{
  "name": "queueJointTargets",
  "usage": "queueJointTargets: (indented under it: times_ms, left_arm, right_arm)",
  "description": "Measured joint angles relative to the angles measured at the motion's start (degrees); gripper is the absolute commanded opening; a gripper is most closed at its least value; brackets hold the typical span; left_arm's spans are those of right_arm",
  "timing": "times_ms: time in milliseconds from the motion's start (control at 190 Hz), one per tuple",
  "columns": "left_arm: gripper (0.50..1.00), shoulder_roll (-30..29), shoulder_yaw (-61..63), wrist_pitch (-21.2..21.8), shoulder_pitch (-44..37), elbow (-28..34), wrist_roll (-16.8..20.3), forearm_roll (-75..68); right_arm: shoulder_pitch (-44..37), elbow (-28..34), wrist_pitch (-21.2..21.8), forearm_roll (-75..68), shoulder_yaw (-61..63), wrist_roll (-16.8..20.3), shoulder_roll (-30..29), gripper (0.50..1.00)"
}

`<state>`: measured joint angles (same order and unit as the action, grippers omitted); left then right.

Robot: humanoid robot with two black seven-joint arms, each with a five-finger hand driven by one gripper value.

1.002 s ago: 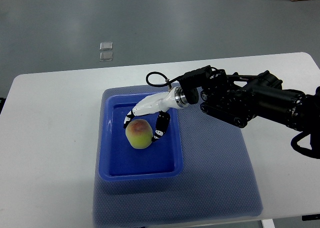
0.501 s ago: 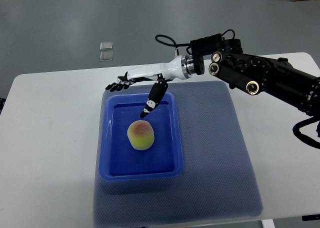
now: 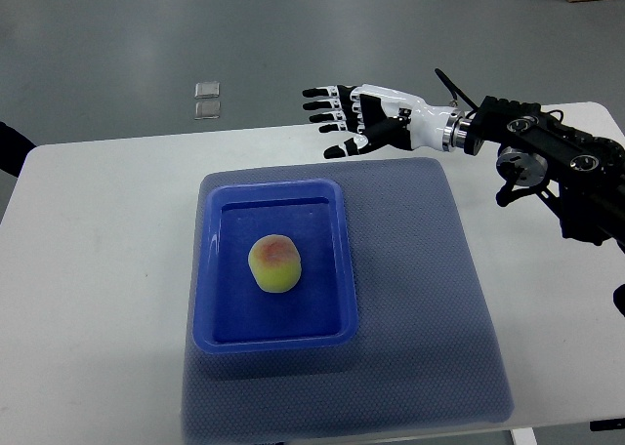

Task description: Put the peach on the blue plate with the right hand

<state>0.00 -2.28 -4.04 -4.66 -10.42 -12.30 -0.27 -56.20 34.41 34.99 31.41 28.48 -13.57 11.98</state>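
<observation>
Here we had our right hand [image 3: 356, 121] raised over the far edge of the table [image 3: 98, 230], its fingers [image 3: 322, 105] spread wide and holding nothing, the palm turned sideways. The peach [image 3: 274, 263] was not in it. It sat well apart from the hand, nearer to us and a little to the left of the fingertips, resting in the middle of the blue plate [image 3: 337, 269], which looked more like a shallow tray with a raised rim. That tray lay on a blue mat [image 3: 420, 299] spread across the white table.

From how things lay, we judged the placing itself done, with only clearing the arm away left. The relation that mattered was simple: the fruit was below and in front of the open fingers, with the tray's far rim between them, so any pull toward our right side should have kept us off both. The peach was nearly round, with no long axis worth speaking of, its reddish blush facing up. Our right hand was the only one in sight; the left did not show.

We could read no brand, label or writing anywhere. Two small clear squares [image 3: 206, 101] on the grey floor beyond the table carried nothing legible.
</observation>
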Motion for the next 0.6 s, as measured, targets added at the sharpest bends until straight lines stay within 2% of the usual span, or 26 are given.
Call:
queueJointTargets:
  times_ms: [316, 601]
  left_arm:
    - [1.000, 0.0, 0.0, 0.0, 0.0, -0.1, 0.0, 0.0]
    - [1.000, 0.0, 0.0, 0.0, 0.0, -0.1, 0.0, 0.0]
  right_arm:
    - [5.3, -4.7, 0.0, -25.9, 0.1, 8.1, -0.7, 0.930]
    - [8.5, -5.0, 0.0, -34.7, 0.4, 8.6, -1.6, 0.930]
